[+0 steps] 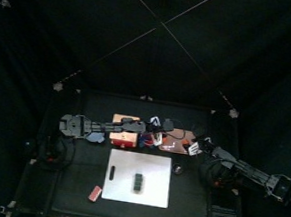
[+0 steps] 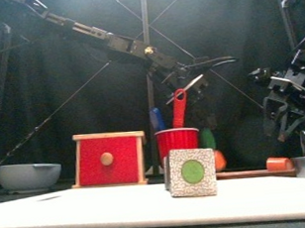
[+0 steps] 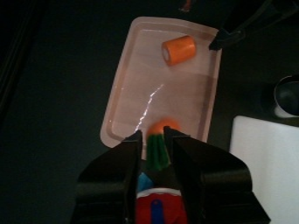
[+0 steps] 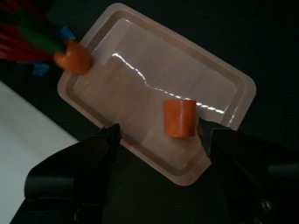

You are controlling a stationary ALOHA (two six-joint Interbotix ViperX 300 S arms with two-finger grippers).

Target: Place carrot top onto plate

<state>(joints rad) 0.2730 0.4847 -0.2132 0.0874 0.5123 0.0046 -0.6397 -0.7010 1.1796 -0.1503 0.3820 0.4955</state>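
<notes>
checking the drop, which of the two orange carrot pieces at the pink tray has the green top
The carrot top at the tray's end, green leaves attached. The other carrot piece is a plain orange stub.

Carrot top [image 3: 160,140] half hidden between left pincer [image 3: 163,150] jaws, plate [image 4: 128,79] corner cut off by right jaws

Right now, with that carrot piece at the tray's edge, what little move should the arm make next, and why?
Probably lift the left pincer straight away. The carrot top, greens attached, is still dropping at the edge of the pink tray, and the pincer appears open around it, so backing off without nudging seems best.
</notes>
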